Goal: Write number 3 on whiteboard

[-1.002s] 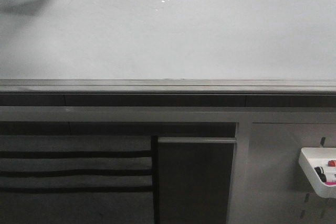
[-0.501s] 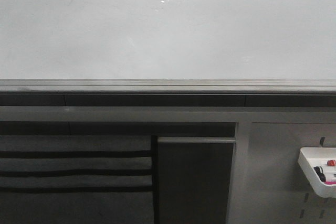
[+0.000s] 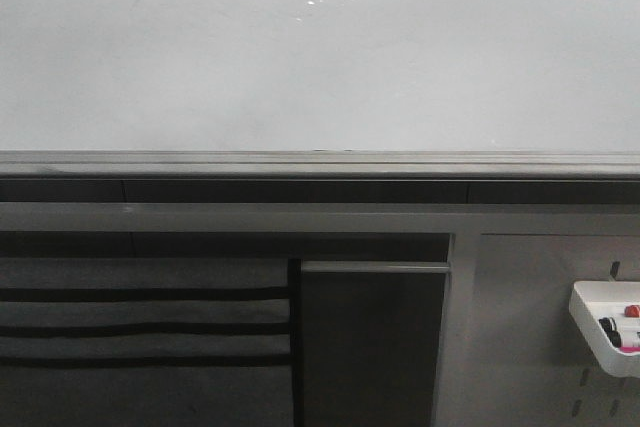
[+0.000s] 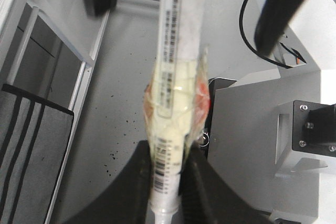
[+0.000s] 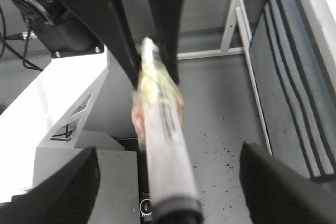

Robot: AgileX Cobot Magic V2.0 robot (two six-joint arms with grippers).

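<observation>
Glossy and blank, the whiteboard (image 3: 320,57) fills the upper half of the front view above its grey ledge (image 3: 320,162). No stroke of the number 3 shows on the part in frame, and neither arm appears in that view. Low on the right, a white tray (image 3: 592,339) on the pegboard panel (image 3: 520,347) holds spare pens.

Both wrist cameras look down at the speckled floor. The left gripper (image 4: 167,182) pinches a marker (image 4: 176,51) near one end, its fingers (image 4: 137,184) pressed against the taped barrel (the yellowish wrap probably adds grip). The right gripper (image 5: 168,150) has its fingers (image 5: 68,182) spread wide to either side of the same marker, apart from it, and this looks like a hand-over between the arms, though blur makes the exact gap hard to judge. Writing has not begun — the pen would first have to settle in one firm grasp, tip free, then go up to the board.
</observation>
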